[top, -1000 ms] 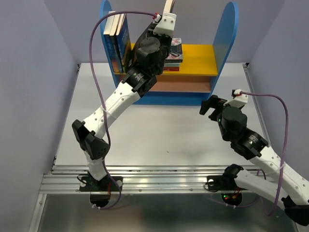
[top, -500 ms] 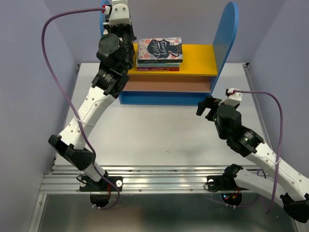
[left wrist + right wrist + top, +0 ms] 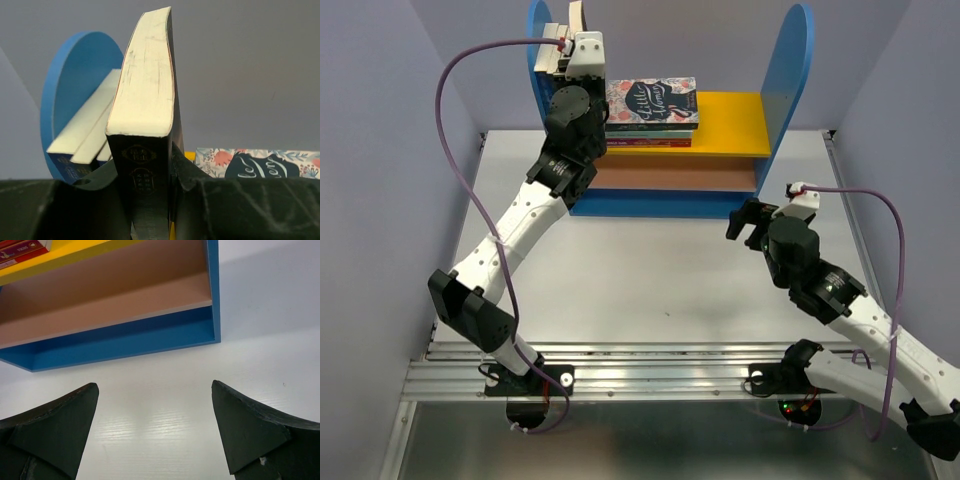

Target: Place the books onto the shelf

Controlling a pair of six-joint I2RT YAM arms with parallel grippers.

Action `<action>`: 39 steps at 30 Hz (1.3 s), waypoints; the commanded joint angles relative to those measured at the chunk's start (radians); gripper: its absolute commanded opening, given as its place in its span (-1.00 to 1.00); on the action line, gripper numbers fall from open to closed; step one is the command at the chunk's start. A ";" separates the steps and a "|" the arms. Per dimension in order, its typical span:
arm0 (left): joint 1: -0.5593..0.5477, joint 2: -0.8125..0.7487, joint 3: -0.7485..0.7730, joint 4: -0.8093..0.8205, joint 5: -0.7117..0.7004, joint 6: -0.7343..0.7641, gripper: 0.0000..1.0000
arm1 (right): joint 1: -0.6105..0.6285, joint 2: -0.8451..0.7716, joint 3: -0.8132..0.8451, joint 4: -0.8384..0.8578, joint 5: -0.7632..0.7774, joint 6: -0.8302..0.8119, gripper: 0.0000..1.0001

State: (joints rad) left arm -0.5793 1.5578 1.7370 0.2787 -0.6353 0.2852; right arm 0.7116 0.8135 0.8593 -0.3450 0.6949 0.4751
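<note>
Shelf (image 3: 788, 70), books upright and stacked flat; another book (image 3: 147, 90) aloft

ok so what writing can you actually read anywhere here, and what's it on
"Little Women", white script, faint: floral pink-and-navy cover topping the flat stack on the yellow shelf board
"le" / "en": the ends of that script, all the left wrist view shows
Gold stamps on the dark spine of the cream-edged paperback: too small to read
White print on the red book spine: blurred
Marks on the standing blue books: unreadable
</note>
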 commanded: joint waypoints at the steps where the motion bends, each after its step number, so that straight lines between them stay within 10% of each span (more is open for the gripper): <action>1: 0.010 -0.051 -0.004 0.203 -0.007 -0.001 -1.00 | 0.000 0.004 0.015 0.012 -0.008 0.003 1.00; 25: 0.041 0.005 -0.157 0.405 -0.050 -0.030 -1.00 | 0.000 -0.051 -0.029 0.011 -0.034 0.011 1.00; 39: 0.061 -0.008 -0.234 0.398 0.037 -0.041 -0.11 | 0.000 -0.062 -0.039 0.009 -0.023 0.008 1.00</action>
State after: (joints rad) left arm -0.5343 1.6081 1.4998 0.5354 -0.5911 0.2375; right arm 0.7116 0.7624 0.8330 -0.3511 0.6510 0.4793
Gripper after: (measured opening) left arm 0.380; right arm 0.998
